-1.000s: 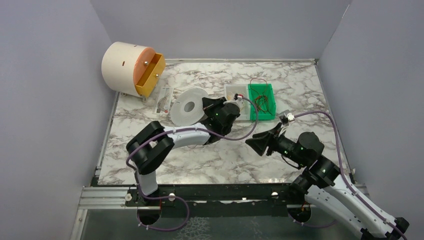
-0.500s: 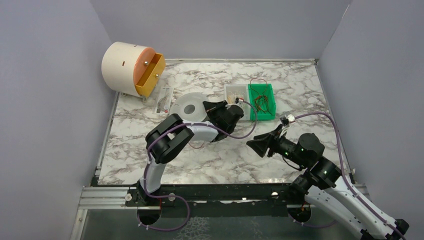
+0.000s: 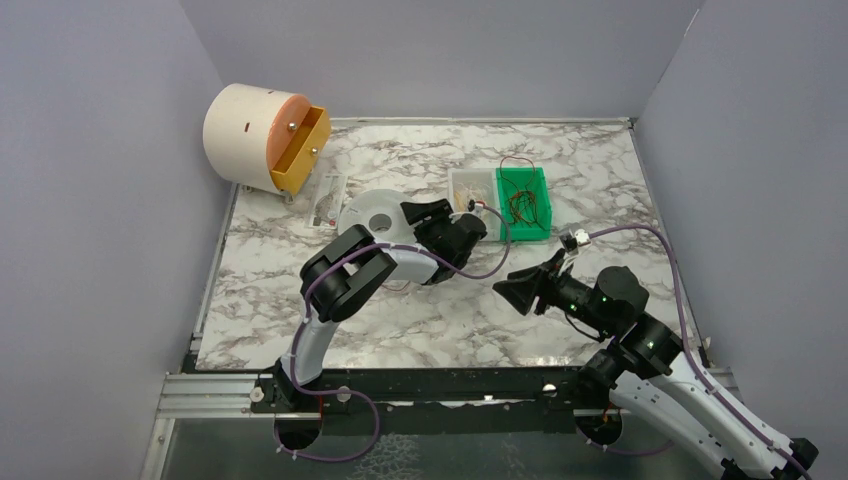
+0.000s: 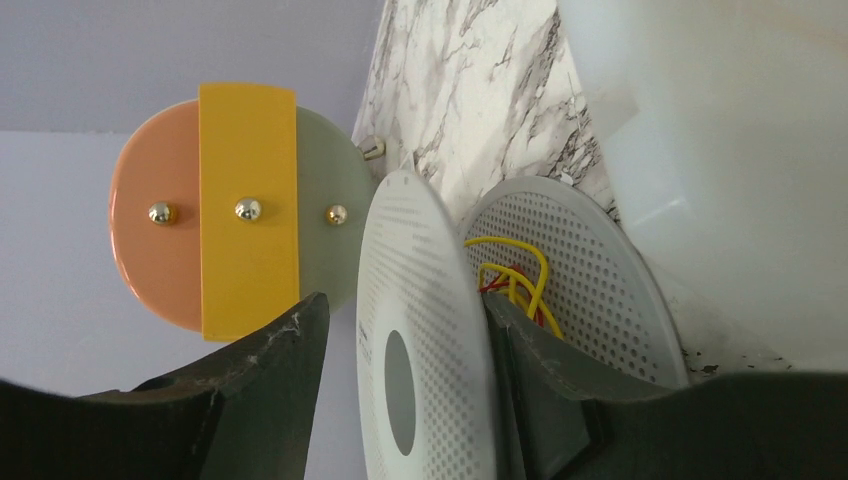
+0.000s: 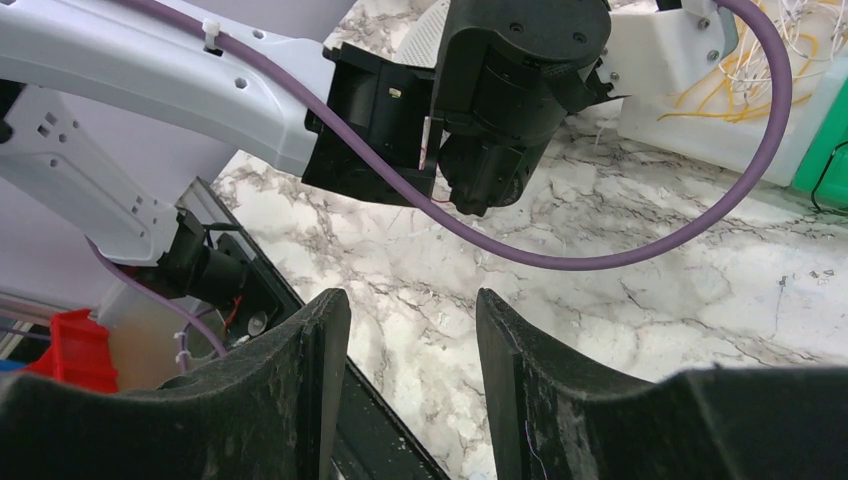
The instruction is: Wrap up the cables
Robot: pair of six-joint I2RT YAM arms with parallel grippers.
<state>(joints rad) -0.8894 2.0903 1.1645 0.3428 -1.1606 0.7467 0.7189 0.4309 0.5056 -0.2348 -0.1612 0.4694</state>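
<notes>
A white perforated spool (image 3: 372, 214) lies flat on the marble table (image 3: 300, 290). Yellow and red cables (image 4: 514, 276) are wound between its two flanges. My left gripper (image 4: 403, 305) is open and straddles the near flange (image 4: 425, 400). One finger (image 4: 560, 400) sits between the flanges against the cables, while the other finger (image 4: 265, 385) stands clear of the flange. More dark red-brown cables (image 3: 522, 205) lie in the green bin (image 3: 541, 192), and yellow cables (image 5: 725, 88) lie in a white tray (image 3: 466, 186). My right gripper (image 3: 512, 290) hovers open and holds nothing.
A white drum with an orange face and a yellow drawer (image 3: 262, 135) stands at the back left. A clear plastic bag (image 3: 327, 198) lies beside it. The left arm's purple hose (image 5: 600, 262) loops low over the table in front of my right gripper (image 5: 412, 300).
My left gripper has gone from shut to open at the spool. The left arm's elbow has swung right and forward, and the spool has shifted slightly nearer. The right arm has stayed still.
</notes>
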